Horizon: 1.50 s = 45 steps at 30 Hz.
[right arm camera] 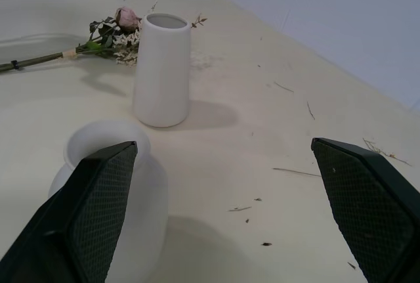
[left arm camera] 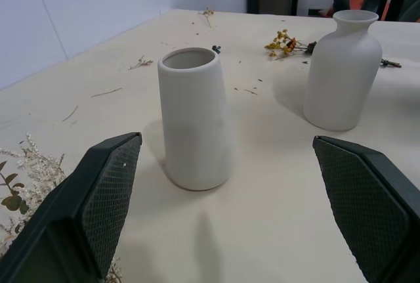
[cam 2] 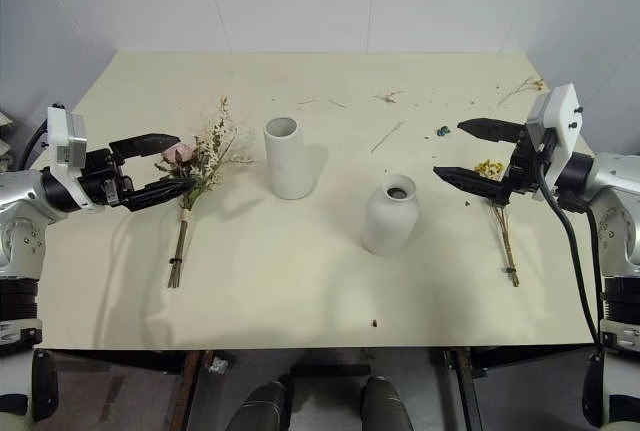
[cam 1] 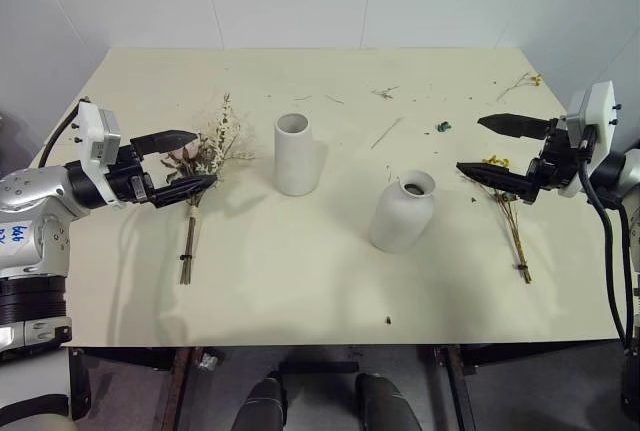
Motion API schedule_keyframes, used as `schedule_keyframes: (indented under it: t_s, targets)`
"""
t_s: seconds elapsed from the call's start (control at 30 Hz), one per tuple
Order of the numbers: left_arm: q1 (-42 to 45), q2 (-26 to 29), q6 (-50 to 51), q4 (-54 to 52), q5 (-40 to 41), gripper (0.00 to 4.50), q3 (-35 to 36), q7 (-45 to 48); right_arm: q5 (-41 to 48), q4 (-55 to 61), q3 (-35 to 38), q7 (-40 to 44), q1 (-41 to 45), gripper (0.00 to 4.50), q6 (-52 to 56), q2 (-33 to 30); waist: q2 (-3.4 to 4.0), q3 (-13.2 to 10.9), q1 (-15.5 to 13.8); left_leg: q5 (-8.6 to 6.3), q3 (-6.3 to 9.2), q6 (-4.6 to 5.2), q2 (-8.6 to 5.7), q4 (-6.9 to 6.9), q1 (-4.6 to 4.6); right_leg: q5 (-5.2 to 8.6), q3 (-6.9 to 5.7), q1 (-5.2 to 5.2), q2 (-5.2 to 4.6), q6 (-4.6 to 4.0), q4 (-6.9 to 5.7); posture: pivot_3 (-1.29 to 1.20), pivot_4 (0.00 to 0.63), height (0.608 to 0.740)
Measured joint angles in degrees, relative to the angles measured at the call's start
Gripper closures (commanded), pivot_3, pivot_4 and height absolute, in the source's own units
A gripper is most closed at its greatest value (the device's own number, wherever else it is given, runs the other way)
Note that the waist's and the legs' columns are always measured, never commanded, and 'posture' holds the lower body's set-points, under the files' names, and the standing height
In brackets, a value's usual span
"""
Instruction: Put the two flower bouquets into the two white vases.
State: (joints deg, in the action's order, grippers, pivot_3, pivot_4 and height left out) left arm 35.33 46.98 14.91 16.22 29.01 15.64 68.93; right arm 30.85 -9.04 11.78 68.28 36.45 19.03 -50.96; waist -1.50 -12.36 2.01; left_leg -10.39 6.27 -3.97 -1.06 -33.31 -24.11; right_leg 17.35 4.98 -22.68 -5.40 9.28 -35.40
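Note:
The pink rose bouquet (cam 1: 203,166) with pale grasses lies flat on the table's left side, stems toward the front edge. My left gripper (cam 1: 187,161) hovers open over its blossoms, empty. The yellow bouquet (cam 1: 505,201) lies flat on the right side. Above its blossoms my right gripper (cam 1: 482,147) stands open and empty. Between the two stand the tall cylinder vase (cam 1: 295,154) and the rounded bottle vase (cam 1: 403,213), both upright. The left wrist view shows the cylinder vase (left arm camera: 194,117), the bottle vase (left arm camera: 341,69) and the yellow bouquet (left arm camera: 284,41).
Loose twigs and plant bits (cam 1: 385,93) are scattered over the far half of the cream table (cam 1: 320,291), with a sprig (cam 1: 524,81) near the far right corner. White walls stand close behind and to the sides.

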Motion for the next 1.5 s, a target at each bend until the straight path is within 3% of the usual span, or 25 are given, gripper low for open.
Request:
schedule_keyframes:
  t_s: [0.27, 0.43, 0.73, 0.93, 1.1, 1.4, 1.5]
  targets:
    - [-1.79, 0.24, 3.79, -4.49, 1.17, 0.03, -0.51, 0.71, -3.17, -4.69, -0.56, -0.31, 0.69, 0.0, 3.41, -2.3, 0.0, 0.0, -0.14, 0.0, 0.0, 0.0, -0.01, -0.03, -0.01, 0.01, 0.01, -0.01, -0.02, -0.02, -0.02, 0.0, 0.15, 0.74]
    - [-0.78, -1.39, 4.92, -6.16, 2.39, 0.03, -0.99, 0.56, -10.76, -12.44, -5.98, 0.16, 3.78, 0.0, 8.39, -10.13, 0.01, 0.0, -0.32, 0.0, -0.01, 0.0, -0.01, -0.05, -0.02, 0.05, -0.01, -0.04, -0.01, -0.09, -0.03, 0.0, 0.15, 0.74]
    - [-1.34, -3.86, 11.3, -18.41, 7.96, 0.03, -1.74, -1.58, -22.34, -26.69, -17.05, 1.57, 13.32, 0.0, 14.53, -11.61, 0.02, -0.01, 0.91, -0.01, -0.07, -0.01, 0.0, 0.01, 0.0, 0.06, 0.03, -0.06, -0.01, -0.08, -0.03, 0.0, 0.15, 0.74]
    - [-1.5, -5.56, 13.5, -21.91, 9.3, 0.03, -3.42, -3.32, -32.01, -41.63, -24.95, 2.23, 21.17, 0.0, 12.36, -8.0, 0.03, -0.02, 1.55, -0.01, -0.14, -0.02, -0.02, -0.11, 0.02, 0.05, 0.1, -0.07, -0.01, -0.05, -0.14, 0.0, 0.15, 0.74]
    - [-1.21, -5.55, 14.53, -24.26, 9.98, 0.03, -3.7, -3.94, -35.92, -50.89, -26.36, 2.01, 26.67, 0.0, 10.45, -3.76, 0.03, -0.01, 1.46, 0.0, -0.13, -0.02, -0.01, -0.17, 0.02, 0.04, 0.1, -0.06, 0.01, -0.05, -0.16, 0.0, 0.15, 0.74]
    - [-2.61, -5.32, 16.02, -27.26, 11.48, 0.03, -3.22, -5.62, -39.67, -58.1, -26.65, 1.63, 29.29, 0.0, 9.79, 1.23, 0.03, -0.01, 1.33, 0.0, -0.13, -0.02, -0.02, -0.26, 0.01, 0.04, 0.09, -0.04, 0.01, -0.03, -0.23, 0.0, 0.15, 0.74]
    - [-2.52, -5.34, 15.64, -27.25, 11.44, 0.0, -3.21, -5.81, -41.23, -58.82, -26.81, 0.14, 30.07, 0.62, 9.27, 2.45, 0.03, -0.01, 1.46, 0.0, -0.13, -0.02, -0.02, -0.32, 0.04, 0.03, 0.1, 0.02, 0.02, -0.01, -0.24, 0.0, 0.15, 0.74]
